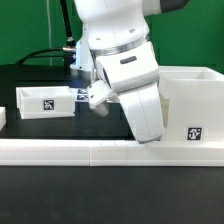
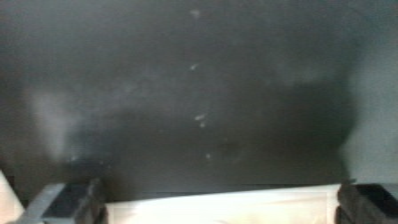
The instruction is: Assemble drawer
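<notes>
A small white open-top tray (image 1: 45,102) with a square tag lies on the black table at the exterior view's left. The large white box shell (image 1: 190,105) with a tag stands at the right. My gripper (image 1: 142,133) hangs low at the box shell's left end. In the wrist view the two dark fingertips (image 2: 63,205) stand wide apart at the frame's corners, and a white piece (image 2: 222,208) lies between them. The gripper (image 2: 221,206) is open. A second white piece (image 1: 3,115) shows only partly at the far left edge.
The long low white border wall (image 1: 90,151) runs across the front of the table. The arm's white body (image 1: 135,85) hides the table between the tray and the box shell. Dark cables and a green backdrop stand at the back.
</notes>
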